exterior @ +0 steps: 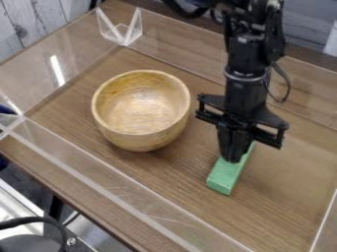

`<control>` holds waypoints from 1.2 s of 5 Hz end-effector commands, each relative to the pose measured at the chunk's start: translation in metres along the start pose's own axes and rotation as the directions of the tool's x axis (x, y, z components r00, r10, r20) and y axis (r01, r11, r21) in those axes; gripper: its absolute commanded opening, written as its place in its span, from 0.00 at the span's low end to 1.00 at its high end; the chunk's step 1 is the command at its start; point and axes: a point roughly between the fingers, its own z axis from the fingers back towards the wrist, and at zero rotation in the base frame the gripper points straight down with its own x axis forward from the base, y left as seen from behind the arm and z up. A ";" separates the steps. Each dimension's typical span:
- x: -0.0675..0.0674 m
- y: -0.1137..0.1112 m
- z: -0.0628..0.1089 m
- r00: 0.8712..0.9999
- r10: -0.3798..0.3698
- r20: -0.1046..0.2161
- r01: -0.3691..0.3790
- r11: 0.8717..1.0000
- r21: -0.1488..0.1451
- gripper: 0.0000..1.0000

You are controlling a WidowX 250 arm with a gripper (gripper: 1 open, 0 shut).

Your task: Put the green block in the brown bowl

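At the far left a clear plastic wall [30, 110] edges the wooden surface [118, 192]. Just inside it stands the brown bowl [132, 134], upright and empty, its grain showing and nothing resting on the rim.

To the right of the bowl, and clear of it, the black arm [247, 59] comes straight down. Its fingers [227, 144] are drawn together above the green block [224, 176], with nothing between them. The near end of the block sticks out toward the camera. The block looks to lie flat on the surface, not lifted, though part of it is hidden by the fingers.

As for progress, I judge the task to be at its first real step. The block is not gripped, and nothing has been carried. What is left is to grip and raise the block, bring it leftward over the bowl and let it go inside.

No brand, label or writing can be read anywhere on the bowl, the block or the arm.
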 end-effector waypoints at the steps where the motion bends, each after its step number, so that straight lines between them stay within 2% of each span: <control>1: 0.009 -0.002 0.041 0.994 -0.005 0.107 0.006 1.000 -0.015 0.00; 3: 0.011 0.002 0.088 0.989 -0.001 0.149 0.003 1.000 -0.014 0.00; 4: 0.009 0.003 0.069 0.990 -0.012 0.142 0.014 1.000 -0.014 1.00; 5: 0.006 0.003 0.047 0.991 -0.023 0.128 0.025 1.000 -0.013 1.00; 6: 0.006 0.003 0.034 0.992 -0.029 0.123 0.030 1.000 -0.007 1.00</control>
